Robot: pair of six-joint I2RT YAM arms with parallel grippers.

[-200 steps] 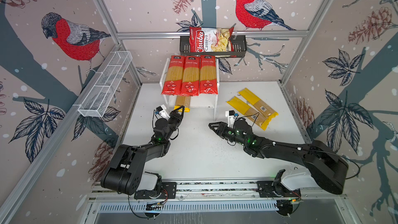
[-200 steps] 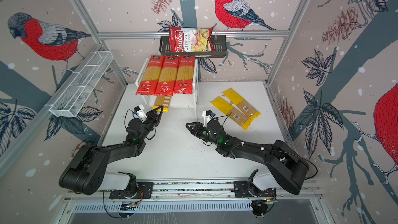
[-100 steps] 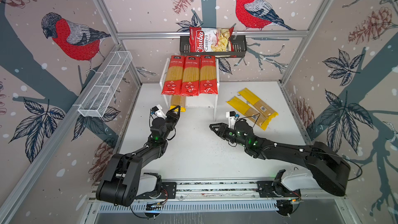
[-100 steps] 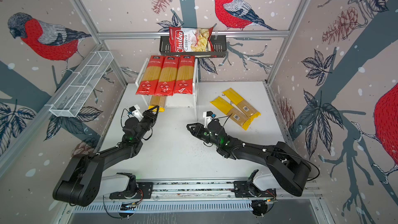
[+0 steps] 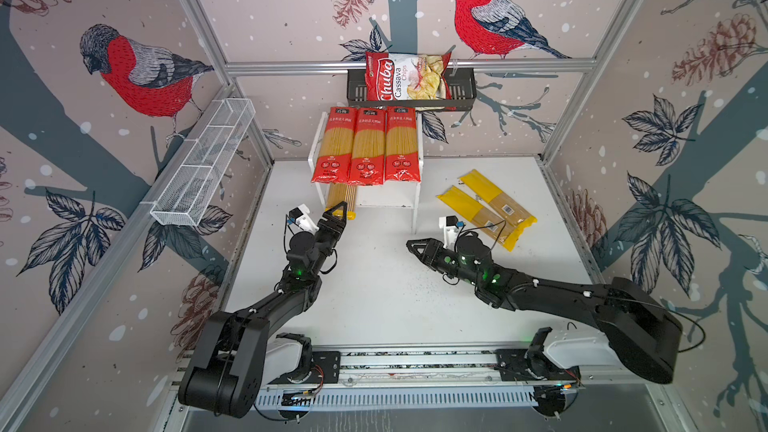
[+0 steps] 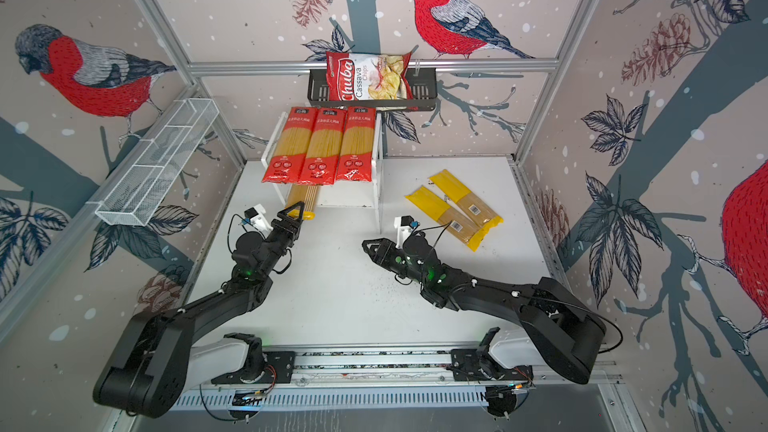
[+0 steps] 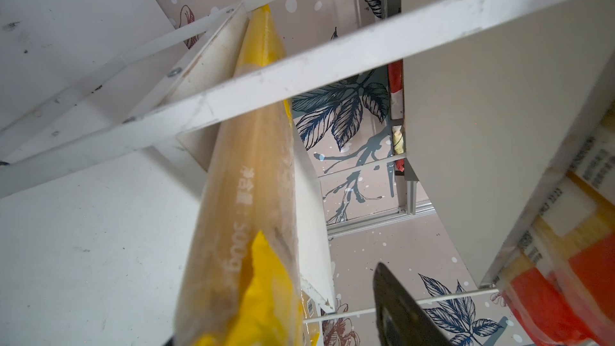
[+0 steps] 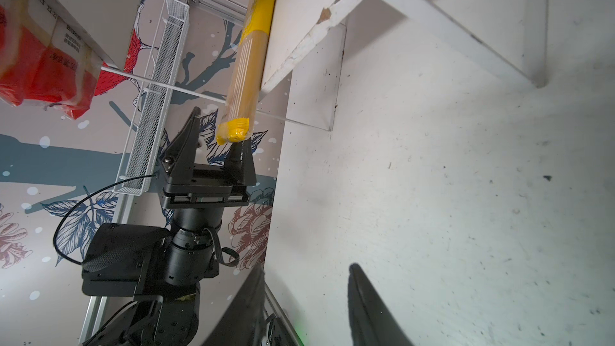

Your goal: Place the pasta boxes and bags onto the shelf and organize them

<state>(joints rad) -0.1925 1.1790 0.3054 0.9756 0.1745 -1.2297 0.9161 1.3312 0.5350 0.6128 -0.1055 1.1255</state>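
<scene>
With left jaws wide and right jaws part-open, empty, the overhanging packet [image 5: 347, 197] could slip off the shelf [image 5: 382, 198] if nudged.

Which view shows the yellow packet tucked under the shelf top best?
Right wrist view: the yellow packet shows side-on, running into the shelf, its end by the open left gripper. Left wrist view shows it close, foreshortened. In both top views only its end pokes out below the red packets.
</scene>
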